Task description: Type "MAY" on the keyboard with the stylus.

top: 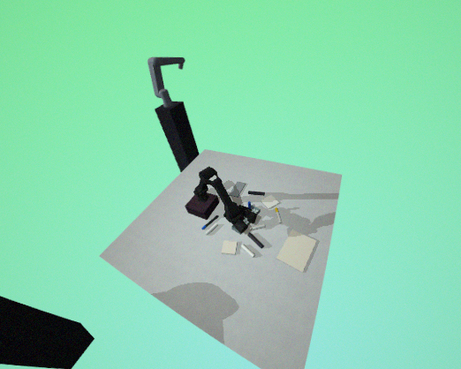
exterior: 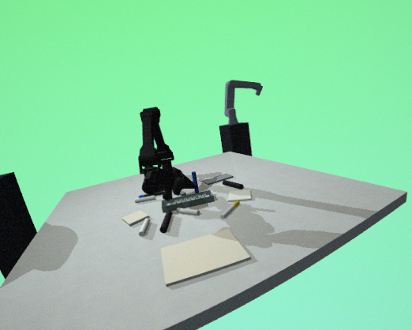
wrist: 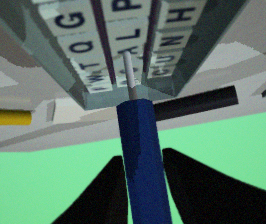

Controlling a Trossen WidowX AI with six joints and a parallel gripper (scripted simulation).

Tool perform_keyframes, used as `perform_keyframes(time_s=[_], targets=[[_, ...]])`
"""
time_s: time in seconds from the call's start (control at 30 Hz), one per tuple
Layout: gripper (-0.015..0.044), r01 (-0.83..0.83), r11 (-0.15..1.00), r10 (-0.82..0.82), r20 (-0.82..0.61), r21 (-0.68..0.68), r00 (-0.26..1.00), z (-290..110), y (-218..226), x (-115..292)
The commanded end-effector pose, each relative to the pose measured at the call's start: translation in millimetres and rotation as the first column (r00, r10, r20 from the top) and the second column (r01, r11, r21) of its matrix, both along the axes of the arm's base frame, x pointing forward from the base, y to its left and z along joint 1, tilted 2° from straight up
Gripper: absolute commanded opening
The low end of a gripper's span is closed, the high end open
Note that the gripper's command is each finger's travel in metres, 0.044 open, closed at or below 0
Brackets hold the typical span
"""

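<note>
Wrist view: the two dark fingers are clenched on a blue stylus (wrist: 141, 150), whose thin grey tip (wrist: 129, 75) reaches over the near end of the keyboard (wrist: 92, 97), above the middle row of lettered keys; whether the tip touches a key cannot be told. Beside the keyboard lie a black marker (wrist: 195, 102) and a yellow-banded pen (wrist: 7, 118). Exterior view: the black arm (exterior: 150, 136) bends low over the grey worktop (exterior: 322, 189), holding the stylus (exterior: 194, 181) nearly upright at the rear edge of the grey-green keyboard (exterior: 188, 200). Scattered near the keyboard are white markers (exterior: 144, 226), a black marker (exterior: 165, 222), small cream pads (exterior: 135, 217) and, well apart toward the front, a large cream sheet (exterior: 204, 256). A grey robot arm stands on a dark post behind the worktop.
</note>
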State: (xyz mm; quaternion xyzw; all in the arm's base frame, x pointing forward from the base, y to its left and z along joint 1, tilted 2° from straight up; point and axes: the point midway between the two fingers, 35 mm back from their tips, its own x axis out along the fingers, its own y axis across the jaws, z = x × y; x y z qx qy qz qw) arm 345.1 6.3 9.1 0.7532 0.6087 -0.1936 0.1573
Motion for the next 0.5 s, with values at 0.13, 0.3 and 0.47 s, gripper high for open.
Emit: perform_keyframes(time_s=[0.13, 0.3, 0.47], targets=[[0.0081, 0.003, 1.0, -0.003, -0.003, 0.004, 1.0, -0.5, 0.5, 0.1], [0.0081, 0.003, 1.0, -0.003, -0.003, 0.004, 1.0, 2.8, 0.3, 0.3], [0.0081, 0.003, 1.0, -0.003, -0.003, 0.004, 1.0, 26.3, -0.3, 0.7]])
